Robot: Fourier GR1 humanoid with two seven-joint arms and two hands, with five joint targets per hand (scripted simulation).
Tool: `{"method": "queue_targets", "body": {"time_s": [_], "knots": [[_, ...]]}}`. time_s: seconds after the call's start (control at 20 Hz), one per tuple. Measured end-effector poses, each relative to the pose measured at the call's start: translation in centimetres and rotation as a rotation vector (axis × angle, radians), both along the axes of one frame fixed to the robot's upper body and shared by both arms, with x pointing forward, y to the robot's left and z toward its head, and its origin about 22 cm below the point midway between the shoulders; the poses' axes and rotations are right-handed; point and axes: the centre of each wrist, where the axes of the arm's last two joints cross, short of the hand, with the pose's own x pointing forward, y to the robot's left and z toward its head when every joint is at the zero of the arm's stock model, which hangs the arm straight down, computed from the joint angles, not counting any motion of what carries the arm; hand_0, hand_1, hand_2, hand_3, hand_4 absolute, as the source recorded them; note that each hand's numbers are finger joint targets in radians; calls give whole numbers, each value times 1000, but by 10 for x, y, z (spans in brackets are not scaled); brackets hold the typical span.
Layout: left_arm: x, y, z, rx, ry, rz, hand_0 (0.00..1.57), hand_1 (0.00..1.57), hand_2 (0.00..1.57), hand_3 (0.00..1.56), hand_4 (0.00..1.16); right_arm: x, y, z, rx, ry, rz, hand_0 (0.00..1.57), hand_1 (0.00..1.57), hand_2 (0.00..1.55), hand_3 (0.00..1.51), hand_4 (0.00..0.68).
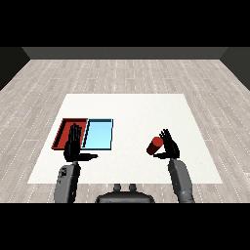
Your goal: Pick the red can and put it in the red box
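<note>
My right hand (169, 145) sits just right of the red can (155, 145), fingers straight, not grasping; left hand (74, 145) spread flat too, over the red tray (61, 131), way off.

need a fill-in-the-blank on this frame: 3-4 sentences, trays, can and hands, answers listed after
1. The red can is beside the robot's ____ hand.
2. The red tray lies to the ____ of the light blue tray in the head view.
3. The left hand is in front of the ____ tray, fingers straight.
4. Both trays sit on a ____ table.

Missing words: right; left; red; white
</note>
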Motion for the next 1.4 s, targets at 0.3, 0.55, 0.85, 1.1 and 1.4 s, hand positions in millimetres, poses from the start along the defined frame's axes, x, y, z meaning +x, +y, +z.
{"method": "queue_targets", "body": {"time_s": [0.3,0.55,0.85,1.1,1.4], "knots": [[-4,-3,1,-2,-8,-1,0,0,0,0,0,2,7,1,-3,19,-9,0,0,0,0,0],[-1,9,2,0,-6,3,0,0,0,0,0,7,9,-3,-13,27,-25,0,0,0,0,0],[-2,0,1,4,-6,6,0,0,0,0,0,11,12,-3,-20,35,-23,0,0,0,0,0],[-3,-6,-4,-1,-10,11,0,0,0,0,0,16,25,1,-18,41,-6,0,0,0,0,0],[-3,0,-4,-4,-10,3,0,0,0,0,0,14,29,-6,-18,52,6,0,0,0,0,0]]}}
